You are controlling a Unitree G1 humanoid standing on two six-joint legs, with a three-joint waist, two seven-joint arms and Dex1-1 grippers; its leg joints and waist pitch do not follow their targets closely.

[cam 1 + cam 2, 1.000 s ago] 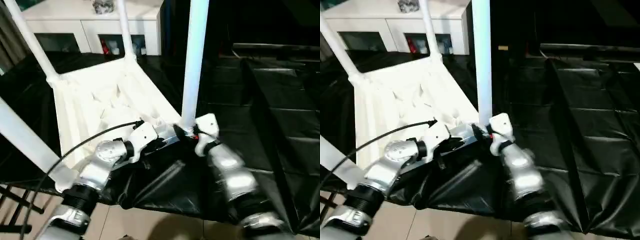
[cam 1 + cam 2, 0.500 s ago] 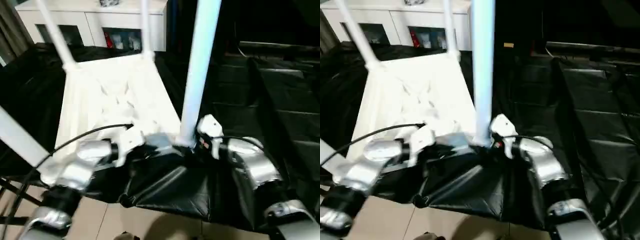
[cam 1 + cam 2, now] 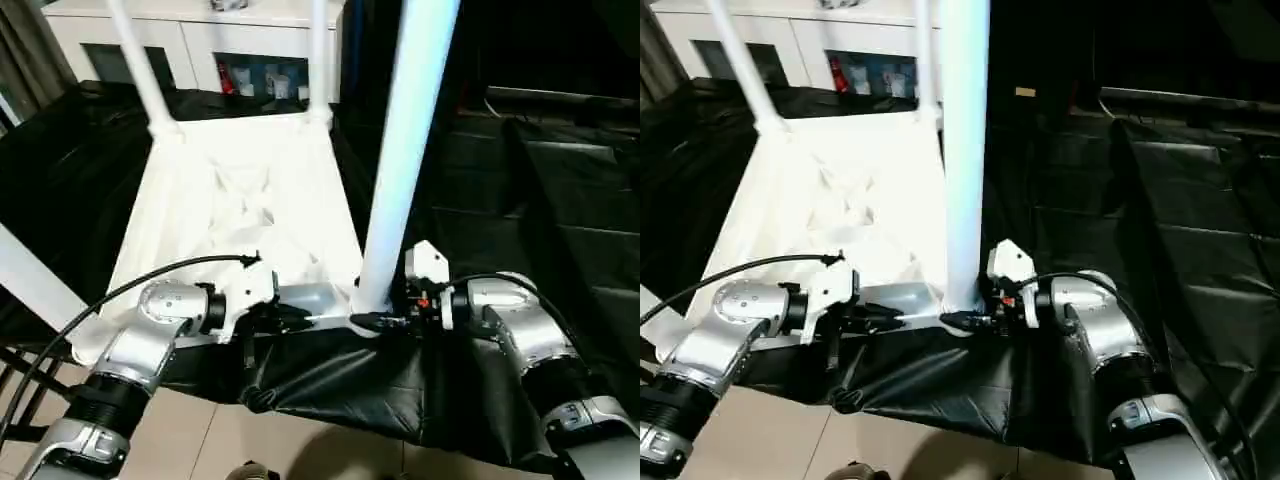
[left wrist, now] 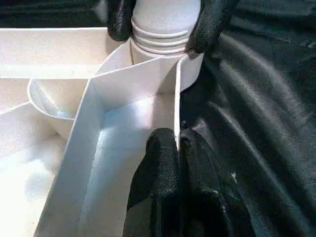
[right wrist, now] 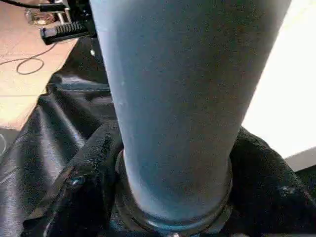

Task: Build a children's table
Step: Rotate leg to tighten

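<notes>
The white tabletop (image 3: pixel 240 210) lies upside down on black sheeting, ribbed side up. Legs stand in its corner sockets: two thin ones at the far corners (image 3: pixel 140 70) (image 3: pixel 318 55), one at the near left (image 3: pixel 30 280), and a thick near-right leg (image 3: pixel 400 170). My left gripper (image 3: pixel 290 318) is shut on the tabletop's thin near rim, and its fingers (image 4: pixel 165 163) pinch that wall close to the socket. My right gripper (image 3: pixel 372 321) comes in from the right and is shut on the base of the near-right leg (image 5: pixel 177 98), one finger (image 4: pixel 120 19) on each side of its ringed end.
A white cabinet (image 3: pixel 200 40) stands behind the tabletop. Black sheeting (image 3: pixel 520 200) covers the surface to the right and hangs over the near edge above a tan floor (image 3: pixel 230 440). A black cable (image 3: pixel 120 290) arcs over my left forearm. Dark bars (image 3: pixel 20 370) show at the lower left.
The head view has shifted and tilted. My right forearm has swung out, so it now reaches the leg's base from the right. The left gripper keeps its hold on the rim.
</notes>
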